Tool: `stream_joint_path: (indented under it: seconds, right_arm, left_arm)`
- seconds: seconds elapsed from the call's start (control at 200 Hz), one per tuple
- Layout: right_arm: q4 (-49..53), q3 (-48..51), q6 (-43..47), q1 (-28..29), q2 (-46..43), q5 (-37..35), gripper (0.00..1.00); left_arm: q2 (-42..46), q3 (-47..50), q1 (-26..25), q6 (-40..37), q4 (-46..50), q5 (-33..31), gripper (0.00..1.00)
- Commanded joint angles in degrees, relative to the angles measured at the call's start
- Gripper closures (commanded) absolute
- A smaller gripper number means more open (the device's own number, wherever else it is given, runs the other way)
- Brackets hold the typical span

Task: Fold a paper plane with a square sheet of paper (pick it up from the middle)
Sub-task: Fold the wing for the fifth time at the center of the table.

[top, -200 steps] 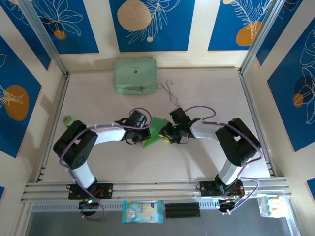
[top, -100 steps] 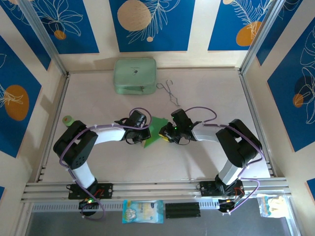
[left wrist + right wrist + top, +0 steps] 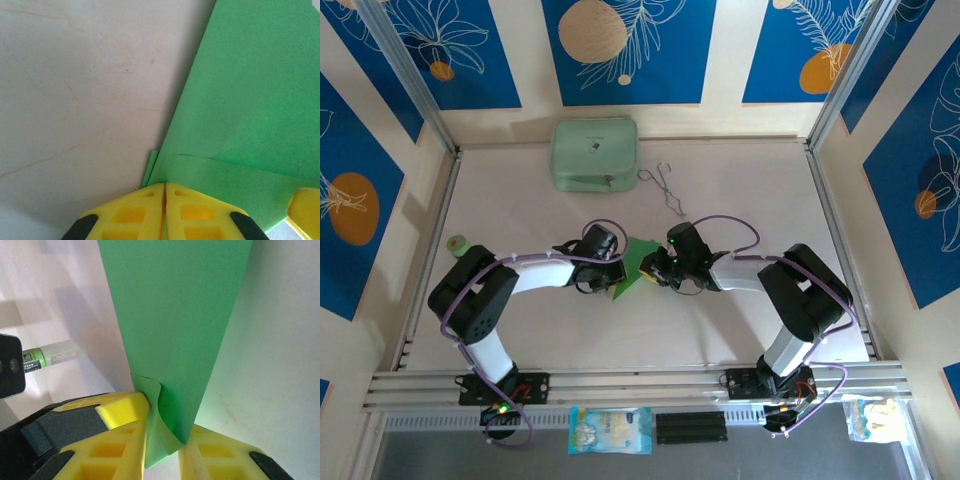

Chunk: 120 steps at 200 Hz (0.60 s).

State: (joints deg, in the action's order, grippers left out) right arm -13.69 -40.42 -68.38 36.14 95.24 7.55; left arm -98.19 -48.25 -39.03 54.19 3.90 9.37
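We judge the step in hand to be a fold worked between the two grippers. The sheet of paper (image 3: 638,258), already creased into a narrower green shape, sits between them over the middle of the tabletop (image 3: 750,200). The left gripper (image 3: 165,186) has its fingers pressed together on a layered edge of the paper. That edge casts a shadow, so it appears lifted off the surface. The right gripper (image 3: 165,418) has its fingers a little apart, with the paper's end and a small curled flap between them. We cannot tell whether they pinch it firmly.

To do this well, we would want the right fingers to take both layers squarely and flatten that curl rather than crush it into a stray wrinkle. The left should hold its edge steady so the layers line up.

Both arms bend in from their bases with elbows out to the sides. Their forearms run low and meet nearly head-on at the paper.
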Motion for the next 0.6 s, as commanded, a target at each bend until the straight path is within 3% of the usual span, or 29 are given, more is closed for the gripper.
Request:
stream_joint_path:
  seconds: [0.0, 0.355, 0.595]
  right_arm:
    - [-1.47, 0.31, 1.06, -0.42, 0.19, 0.62, 0.77]
    - [-0.41, -1.55, -1.42, -2.89, 3.23, 4.68, 0.84]
    - [1.69, -1.26, -0.42, -3.44, -0.07, 3.38, 0.98]
  left_arm:
    - [-0.55, 1.14, -0.29, 0.29, 5.74, -1.02, 0.89]
    - [0.63, -1.21, -0.34, -1.30, 8.24, -1.94, 0.88]
    - [6.17, -3.81, -0.23, -5.76, 9.50, -3.74, 0.72]
